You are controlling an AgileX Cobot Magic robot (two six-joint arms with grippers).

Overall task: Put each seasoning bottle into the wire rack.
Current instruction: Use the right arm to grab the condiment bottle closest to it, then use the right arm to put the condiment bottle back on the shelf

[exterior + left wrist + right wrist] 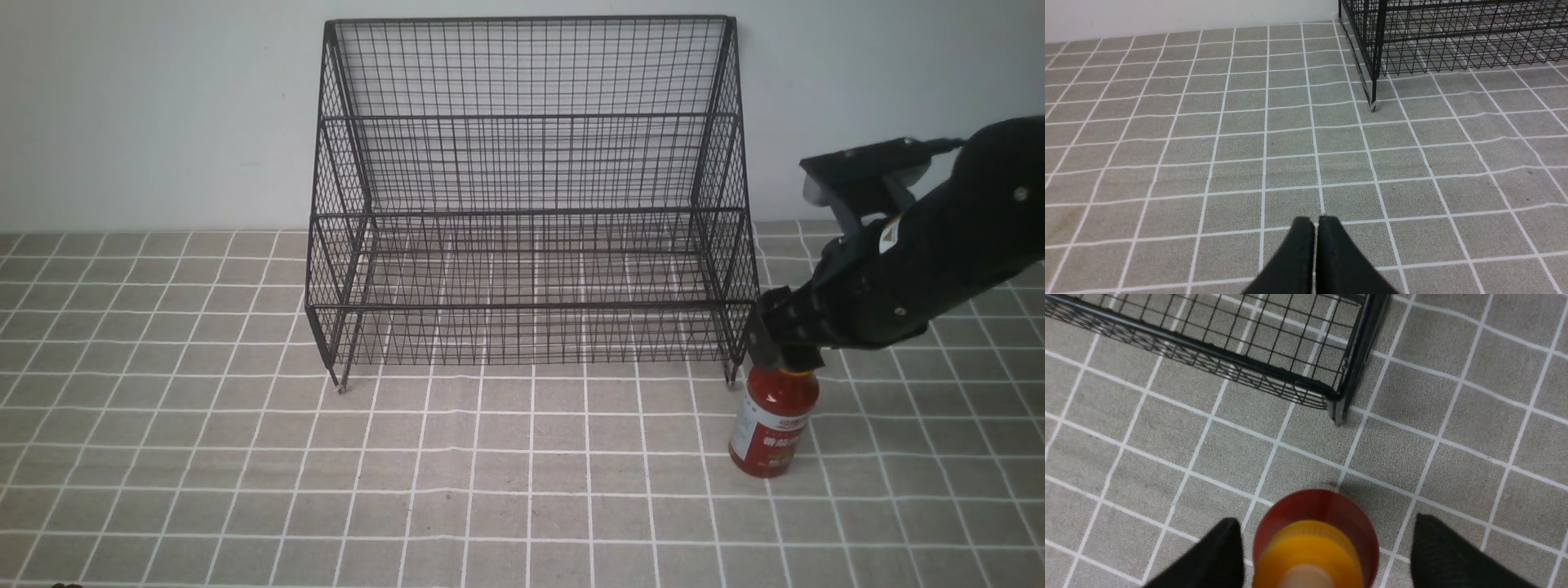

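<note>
Your seasoning bottle (773,425) stands upright on the cloth, right under the right claw (1326,522) and outside the wire rack (531,212). The claw is spread. One black finger (1224,547) sits on each side of the yellow cap, and a thin gap shows on both sides, so neither finger is touching it.

Just ahead of the claw, toward its left, is the rack's front corner foot (1338,416), close to the bottle but apart from it. The low front rail runs off to the left from that foot, and the tiers hold nothing.

Everything rests on a grey tablecloth (245,457) with a white grid, and a plain pale wall (163,106) stands behind the rack. To the right of the claw and behind it you have open cloth.

Your left claw (1315,222) is pressed together and holds nothing. It hangs over bare cloth, with the rack's other front foot (1373,107) well ahead of it.
</note>
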